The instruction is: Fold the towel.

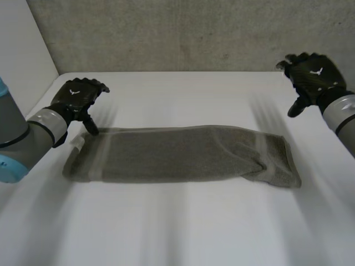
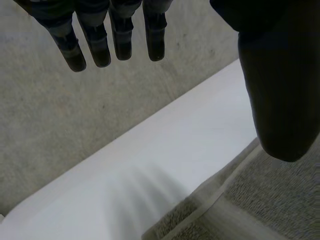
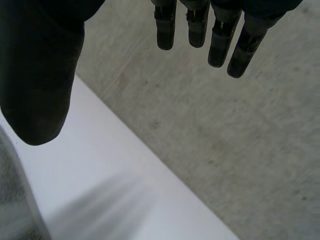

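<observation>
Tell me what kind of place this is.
Probably a robotics lab bench: a white table, a plain concrete wall behind it, one grey towel lying flat, the left hand and right hand near its ends.

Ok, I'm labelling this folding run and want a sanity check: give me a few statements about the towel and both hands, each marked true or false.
1. The towel lies as a long strip across the table. True.
2. The right hand pinches the towel's right end. False: it is apart from the towel, beyond that end, open and holding nothing.
3. The left hand is by the towel's left end, with its fingers straight and nothing in them. True.
4. The towel hangs over the table's near edge. False: it lies wholly on the tabletop.
</observation>
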You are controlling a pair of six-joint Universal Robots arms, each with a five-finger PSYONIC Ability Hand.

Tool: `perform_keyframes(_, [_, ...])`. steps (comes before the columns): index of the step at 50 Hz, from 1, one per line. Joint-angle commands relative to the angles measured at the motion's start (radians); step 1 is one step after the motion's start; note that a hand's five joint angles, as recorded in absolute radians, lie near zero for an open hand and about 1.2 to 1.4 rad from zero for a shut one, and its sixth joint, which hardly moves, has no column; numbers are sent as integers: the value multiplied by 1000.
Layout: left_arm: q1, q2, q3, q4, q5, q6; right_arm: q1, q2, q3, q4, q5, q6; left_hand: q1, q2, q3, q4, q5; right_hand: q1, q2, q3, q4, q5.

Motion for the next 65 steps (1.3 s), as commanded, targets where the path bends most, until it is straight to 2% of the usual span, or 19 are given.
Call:
perform_keyframes(1, [1, 177, -168, -2, 2, -3, -5, -137, 140, 89, -5, -2, -75, -67, -51, -59, -47, -76, -80, -43, -76, -64])
perform_keyframes(6, [1, 303, -319, -11, -5, -3, -7, -177, 254, 208, -15, -15, -66, -58, -51, -59, -38, -46, -50, -43, -76, -34])
perform_keyframes(11, [1, 393, -454, -9, -14, 0, -10, -187, 369, 196, -22, -35, -60, -52, -51, -59, -32, -4, -9, -43, -76, 8])
perform_keyframes(19, [-3, 370, -503, 3, -72, -4, -48, -161, 450, 92, -21, -49, -63, -55, -51, -59, -35, 99, 94, -43, -76, 111])
perform_keyframes(31, [-9, 323, -500, 28, -83, -6, -65, 5, 446, 9, -8, -52, -66, -58, -51, -59, -38, 283, 279, -43, -76, 296])
perform_keyframes(33, [-9, 323, -502, 29, -84, -6, -65, 20, 438, 11, -8, -52, -66, -58, -51, -59, -38, 357, 353, -43, -76, 369])
perform_keyframes(34, [-9, 323, -505, 29, -84, -6, -65, 31, 432, 11, -10, -52, -69, -61, -51, -59, -41, 497, 492, -43, -76, 509])
perform_keyframes(35, [-9, 326, -508, 29, -84, -7, -65, 31, 432, 11, -10, -52, -69, -61, -51, -59, -41, 498, 493, -43, -76, 510])
perform_keyframes(37, [-7, 329, -509, 29, -84, -7, -74, 30, 418, 9, -18, -52, -69, -61, -51, -59, -41, 965, 961, -43, -76, 977])
perform_keyframes(38, [-9, 330, -511, 29, -84, -12, -74, 30, 418, 9, -18, -52, -69, -61, -51, -59, -41, 968, 963, -43, -76, 980])
perform_keyframes(39, [-9, 330, -511, 29, -84, -12, -91, 25, 411, 8, -21, -52, -69, -61, -51, -59, -41, 1144, 1139, -43, -76, 1156])
perform_keyframes(46, [-9, 330, -520, 31, -83, -24, -196, 21, 380, 11, -28, -69, -72, -64, -51, -59, -44, 1146, 1141, -43, -76, 1158])
perform_keyframes(51, [-9, 330, -523, 35, -83, -24, -338, 24, 358, 19, -42, -208, -72, -64, -51, -59, -44, 1146, 1141, -43, -76, 1158])
perform_keyframes(56, [-6, 329, -525, 44, -83, -24, -383, 22, 346, 20, -67, -271, -72, -64, -51, -59, -44, 1146, 1141, -43, -76, 1158])
perform_keyframes(65, [4, 327, -531, 48, -83, -24, -427, 19, 315, 19, -79, -273, -75, -67, -51, -59, -47, 1146, 1141, -43, -76, 1158])
